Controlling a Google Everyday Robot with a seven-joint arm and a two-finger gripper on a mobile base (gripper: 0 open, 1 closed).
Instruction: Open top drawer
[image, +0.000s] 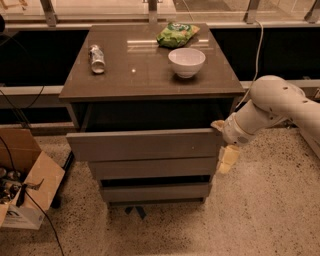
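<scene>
The top drawer (145, 144) is the widest grey-brown flat front of three. It stands pulled out from the cabinet, with a dark interior showing behind it. A tiny pale speck sits right of its centre. My gripper (223, 145) is at the drawer's right end, on a white arm reaching in from the right. One pale finger (218, 125) rests at the drawer front's top right corner. The other pale finger (227, 159) hangs down beside the right edge.
The cabinet top (150, 75) holds a lying can (96, 59), a white bowl (186, 62) and a green bag (177, 34). Two narrower drawer fronts (152, 180) sit below. An open cardboard box (25, 185) and cables stand at the left on the speckled floor.
</scene>
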